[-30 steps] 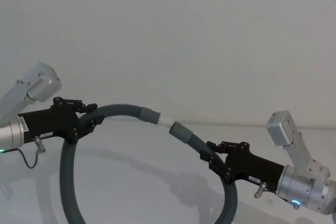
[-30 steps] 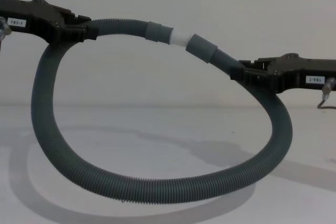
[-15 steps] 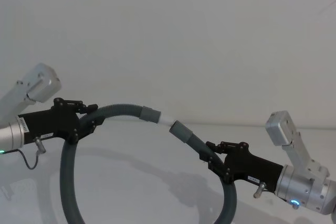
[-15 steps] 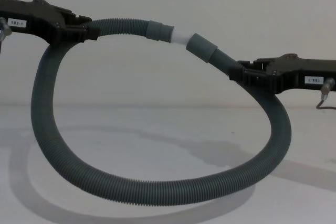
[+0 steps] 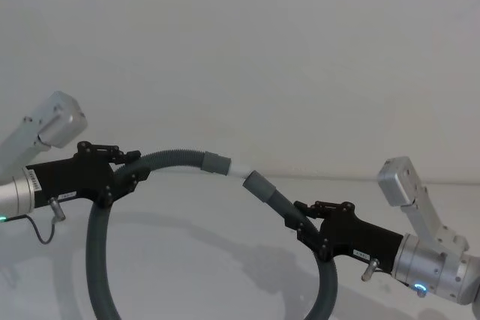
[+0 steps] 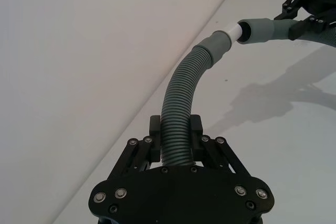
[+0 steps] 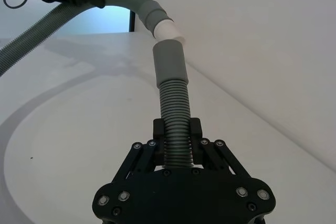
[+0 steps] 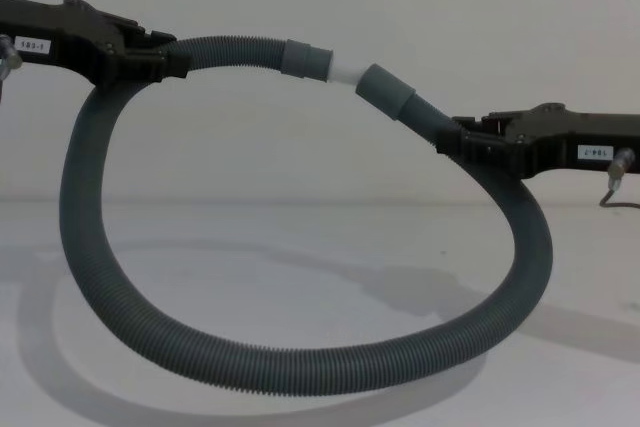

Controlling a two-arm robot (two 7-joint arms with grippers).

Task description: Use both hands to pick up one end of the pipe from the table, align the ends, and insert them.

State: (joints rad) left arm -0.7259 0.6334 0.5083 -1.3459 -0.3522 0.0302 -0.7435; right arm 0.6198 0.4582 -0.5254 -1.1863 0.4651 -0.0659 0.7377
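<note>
So the white counter [image 8: 300,247] is the big backdrop here, and the corrugated hose [image 8: 300,367] hangs in a big loop, with its low belly resting on the counter or just above it, hard to call.

Left pincer [image 8: 160,57] is clamped around the ribbed part of the hose a little way back from its cuff, up high on the left side. Right pincer [image 8: 465,142] is closed around the hose the same way, sitting lower on the right.

Now the bit that matters: the left cuff [image 8: 305,57] has a white spigot [image 8: 343,71] sticking out, and its tip looks to be right at the mouth of the hollow cuff [image 8: 385,92], maybe just started in. The two cuffs aren't on one line though. The left one points slightly down and to the right, the right one angles up and to the left more steeply, so there's a kink at the joint. My guess is the right side needs to flatten out before pushing together.
</note>
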